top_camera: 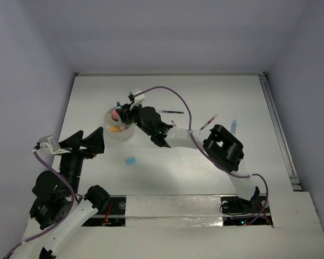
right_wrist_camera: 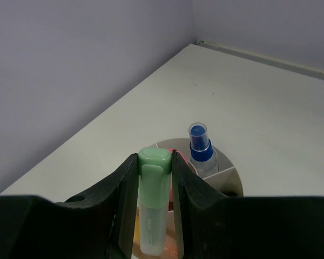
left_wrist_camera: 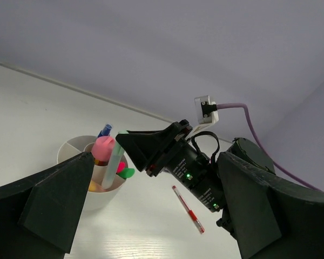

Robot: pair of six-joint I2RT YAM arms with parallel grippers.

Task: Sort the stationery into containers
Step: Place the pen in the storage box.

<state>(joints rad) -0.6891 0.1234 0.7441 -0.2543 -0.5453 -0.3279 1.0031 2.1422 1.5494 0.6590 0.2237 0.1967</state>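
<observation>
White table (top_camera: 216,91) with divided white cup (left_wrist_camera: 71,148) near its left side: the right gripper (right_wrist_camera: 155,159) hangs directly above the cup, pinching a green marker (right_wrist_camera: 152,213) upright by its capped end, while the left gripper (top_camera: 88,141) stands spread wide and empty just beside the cup. The step in hand is judged to be depositing this marker; the next move calls for lowering it into a partly filled compartment and parting the jaws. A light-blue eraser (top_camera: 130,161), black pen (top_camera: 170,111) and red pen (top_camera: 209,122) lie unsorted.
</observation>
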